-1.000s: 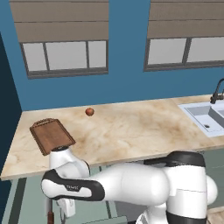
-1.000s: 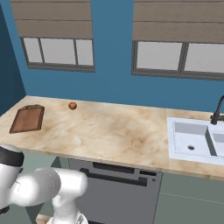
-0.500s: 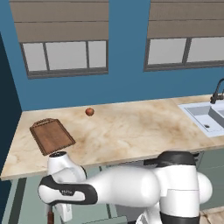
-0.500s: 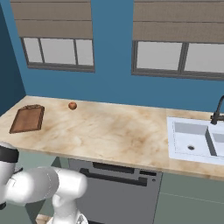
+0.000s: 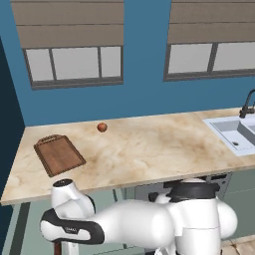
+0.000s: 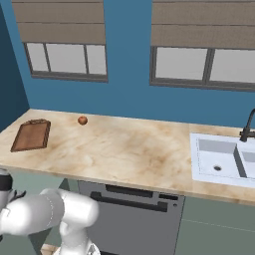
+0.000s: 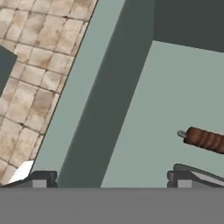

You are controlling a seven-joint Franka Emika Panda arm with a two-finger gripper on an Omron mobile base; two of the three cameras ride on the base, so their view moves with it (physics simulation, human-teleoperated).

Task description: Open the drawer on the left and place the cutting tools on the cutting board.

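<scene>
In the hand view I look down into the open sage grey-green drawer (image 7: 148, 113), with its side wall running diagonally through the picture. A cutting tool with a ribbed brown handle (image 7: 205, 139) lies on the drawer floor at the right, and a slim grey piece (image 7: 199, 171) lies just below it. My gripper (image 7: 111, 178) is open and wide above the drawer, with nothing between its fingertips (image 7: 43, 177). The reddish-brown cutting board (image 5: 59, 155) (image 6: 31, 135) lies bare on the counter's left end.
A small orange-red ball (image 5: 101, 127) (image 6: 82, 120) sits on the counter beyond the board. The white sink (image 6: 224, 159) (image 5: 234, 132) is at the far right. A dark grey panel with a bar handle (image 6: 134, 209) is below the counter. Tiled floor (image 7: 26, 78) shows beside the drawer.
The arm's wrist has shifted slightly left and lower below the counter edge. The gripper stays open.
</scene>
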